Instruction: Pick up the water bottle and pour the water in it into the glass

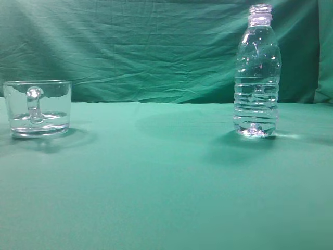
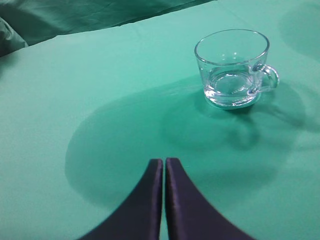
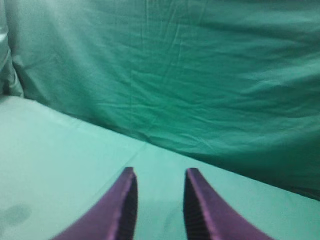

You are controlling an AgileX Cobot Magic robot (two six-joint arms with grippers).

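Standing upright on the green cloth (image 1: 166, 198) at the right of the exterior view: the water bottle (image 1: 256, 73), uncapped, threaded neck bare, ribbed lower body resting on the table. Clear and colourless; whether it holds any water, and to what level, hard to judge through the transparent plastic. Casting a shadow toward the near left.

Sitting on the same cloth at the far left of the exterior view, well apart from the bottle: the glass (image 1: 36, 108), upright, handle turned toward the camera. Showing in the left wrist view as well (image 2: 232, 67), at the upper right, handle pointing right, mouth open upward, a thick clear base visible; a little clear water lying in it.

Hovering above the cloth, near side of the glass and apart from it: the left gripper (image 2: 164, 165), dark fingers pressed together tip to tip, clenched on nothing.

Pointing toward the draped green backdrop (image 3: 200, 75) at the far side of the table: the right gripper (image 3: 159, 175), purple fingers parted with a clear gap between them, released and holding nothing. Bottle not appearing in the right wrist view.

Neither gripper appearing in the exterior view.
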